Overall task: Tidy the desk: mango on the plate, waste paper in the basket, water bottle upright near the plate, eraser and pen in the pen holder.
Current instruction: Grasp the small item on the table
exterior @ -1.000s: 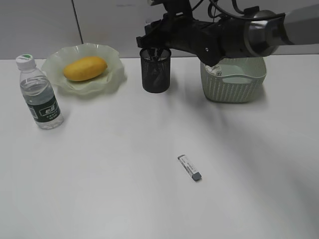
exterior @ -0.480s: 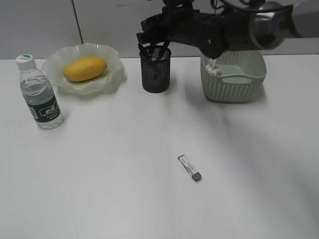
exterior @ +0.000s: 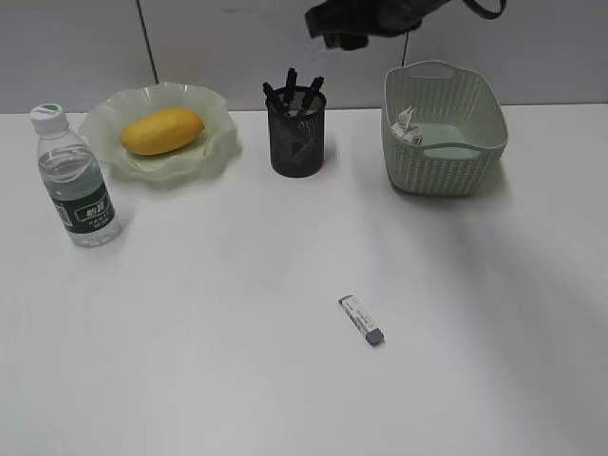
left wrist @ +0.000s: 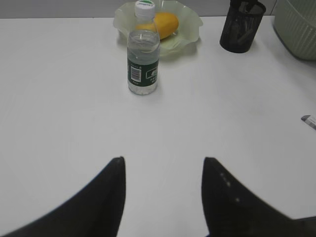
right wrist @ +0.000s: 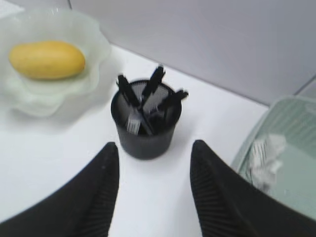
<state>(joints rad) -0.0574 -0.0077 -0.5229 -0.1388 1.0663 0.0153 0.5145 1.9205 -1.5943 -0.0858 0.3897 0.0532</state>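
Three pens [exterior: 294,92] now in pen holder [exterior: 296,142]; right end effector [right wrist: 150,185] lifted away, open, empty. Eraser [exterior: 362,319] remains on desk [exterior: 190,332]; left end effector [left wrist: 163,195] open, empty.

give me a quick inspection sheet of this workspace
surface: white desk, flat, plain
job's things: mango on plate; water bottle upright beside plate; waste paper in basket; pens in pen holder; eraser lying loose on desk
clutter: nothing seen
grippers: left gripper open, empty; right gripper open, empty, above pen holder
cables: dark loop at top edge, unclear
surroundings: grey wall
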